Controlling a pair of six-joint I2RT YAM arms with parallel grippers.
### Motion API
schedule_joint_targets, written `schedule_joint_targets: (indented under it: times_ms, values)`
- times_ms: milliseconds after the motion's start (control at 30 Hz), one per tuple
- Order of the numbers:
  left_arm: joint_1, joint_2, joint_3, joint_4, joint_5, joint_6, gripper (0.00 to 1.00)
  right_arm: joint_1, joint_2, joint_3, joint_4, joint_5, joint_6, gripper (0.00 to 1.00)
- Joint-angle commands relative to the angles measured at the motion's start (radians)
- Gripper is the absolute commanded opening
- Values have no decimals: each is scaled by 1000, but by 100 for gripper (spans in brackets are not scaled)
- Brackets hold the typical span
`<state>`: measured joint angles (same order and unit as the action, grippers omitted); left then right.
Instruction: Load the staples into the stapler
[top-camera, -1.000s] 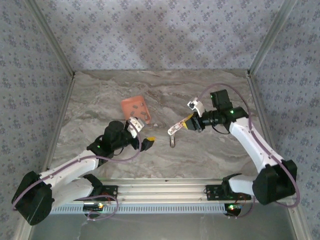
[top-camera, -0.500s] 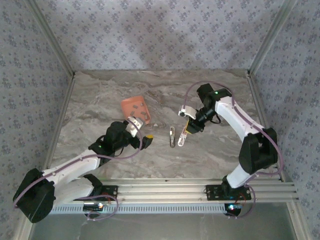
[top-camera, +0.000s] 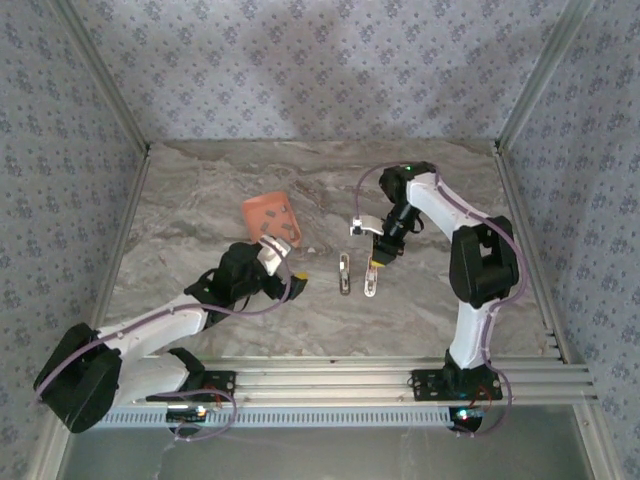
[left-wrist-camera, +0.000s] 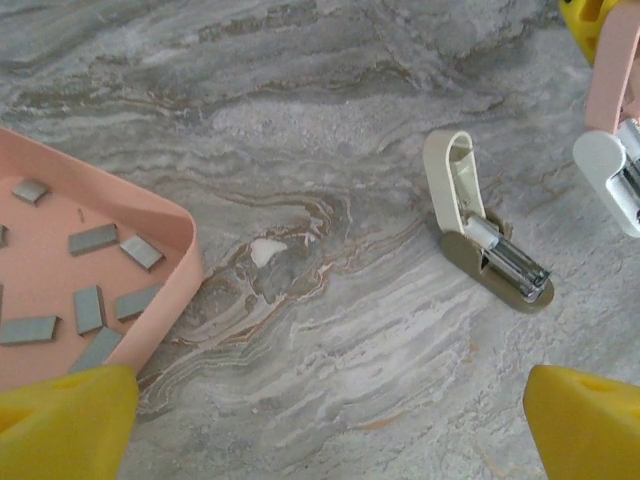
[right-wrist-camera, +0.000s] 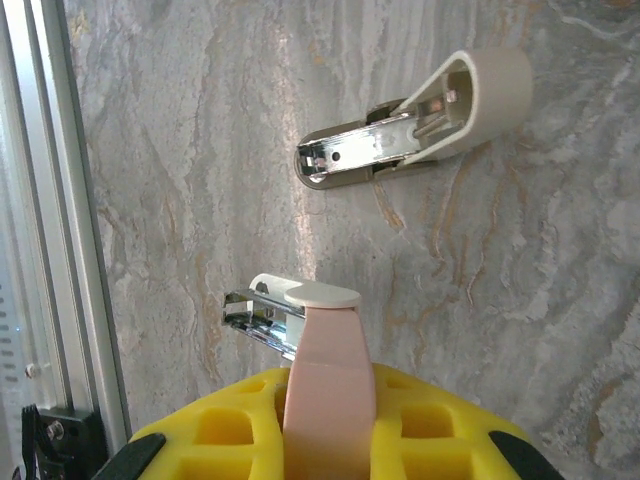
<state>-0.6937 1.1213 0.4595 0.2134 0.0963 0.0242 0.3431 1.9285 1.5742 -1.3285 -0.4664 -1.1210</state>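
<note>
An open stapler (right-wrist-camera: 325, 350) is clamped in the closed right tool (top-camera: 375, 262) at frame centre, presumably to expose its channel. Another stapler lies just left. The left tool (left-wrist-camera: 322, 425) is spread wide and empty beside the staples (left-wrist-camera: 90, 305), left of centre.

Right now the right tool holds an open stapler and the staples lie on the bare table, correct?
No. The staples lie inside the orange tray, as the left wrist view shows. The right tool does hold an open stapler.
</note>
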Motion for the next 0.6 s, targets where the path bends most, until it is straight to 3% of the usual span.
schedule_joint_targets:
  times_ms: [0,567]
  values:
    - [1,19,40,16,14,-1,98,11,44,45,-72,-11,-77,6]
    - [0,128,115,12,24,-10,98,-5,230,166,-109,-41,-142,7]
